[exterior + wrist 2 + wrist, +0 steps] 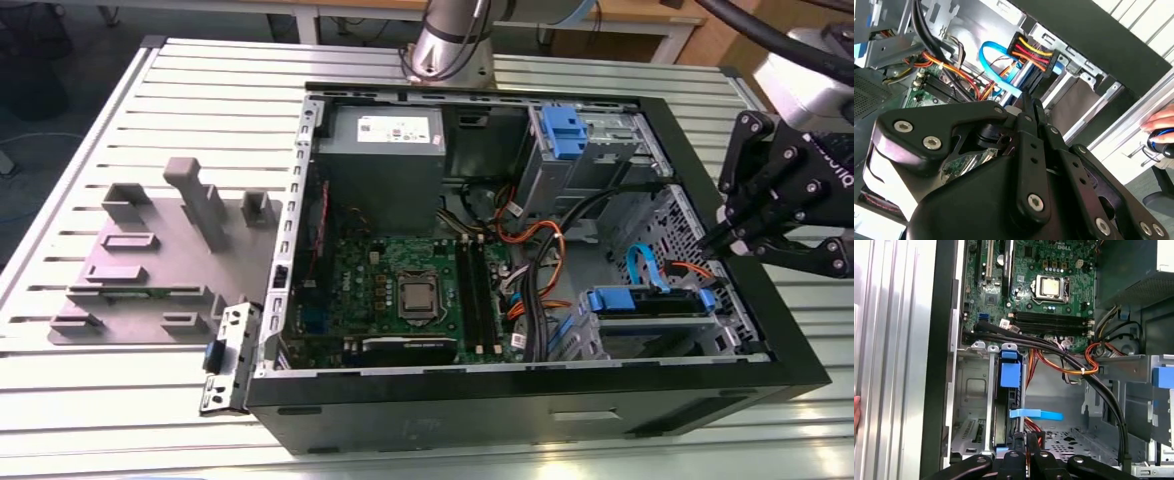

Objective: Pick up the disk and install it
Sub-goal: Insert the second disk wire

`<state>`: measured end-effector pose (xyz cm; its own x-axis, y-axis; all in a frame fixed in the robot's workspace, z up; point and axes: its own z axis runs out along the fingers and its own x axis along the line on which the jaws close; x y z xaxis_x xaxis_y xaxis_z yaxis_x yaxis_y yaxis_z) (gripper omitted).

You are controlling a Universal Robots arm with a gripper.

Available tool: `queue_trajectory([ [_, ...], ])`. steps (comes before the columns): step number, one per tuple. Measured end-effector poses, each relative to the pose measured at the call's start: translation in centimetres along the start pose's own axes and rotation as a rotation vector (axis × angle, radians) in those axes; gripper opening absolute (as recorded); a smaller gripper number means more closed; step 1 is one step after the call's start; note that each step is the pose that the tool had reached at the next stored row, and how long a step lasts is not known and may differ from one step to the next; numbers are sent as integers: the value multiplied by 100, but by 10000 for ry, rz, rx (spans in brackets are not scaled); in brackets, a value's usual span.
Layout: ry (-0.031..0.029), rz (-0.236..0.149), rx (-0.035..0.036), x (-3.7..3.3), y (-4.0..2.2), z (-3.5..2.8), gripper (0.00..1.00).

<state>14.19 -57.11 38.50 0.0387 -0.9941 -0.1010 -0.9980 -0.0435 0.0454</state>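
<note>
The disk [650, 318], silver in a blue carrier frame, sits in the drive bay at the near corner of the open computer case [534, 400], on the exterior view's right. In the first wrist view the disk [1004, 412] stands edge-on in the bay slot under its blue tab [1009, 372]. My gripper [717, 240] hovers over the case's wall on the exterior view's right, just beyond the bay. Its fingers are shut with nothing between them in both wrist views [1028, 102] [1027, 437]. A blue data cable [1036, 415] and a connector with coloured wires [1031, 52] lie just ahead of the fingertips.
Inside the case are a grey power-supply box [380, 135], the green motherboard [400, 290], a second blue carrier [563, 130] in the far bay and thick black cables [1094, 385]. A grey fixture plate [160, 250] lies on the slatted table. A person's hand [1161, 122] rests beyond the table.
</note>
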Motion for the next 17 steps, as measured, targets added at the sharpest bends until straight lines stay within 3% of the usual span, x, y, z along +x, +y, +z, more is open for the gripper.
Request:
queue_trajectory([
  [7, -2, 31, 3, 11, -161, 79, 16],
  [17, -2, 44, 4, 16, -168, 88, 18],
])
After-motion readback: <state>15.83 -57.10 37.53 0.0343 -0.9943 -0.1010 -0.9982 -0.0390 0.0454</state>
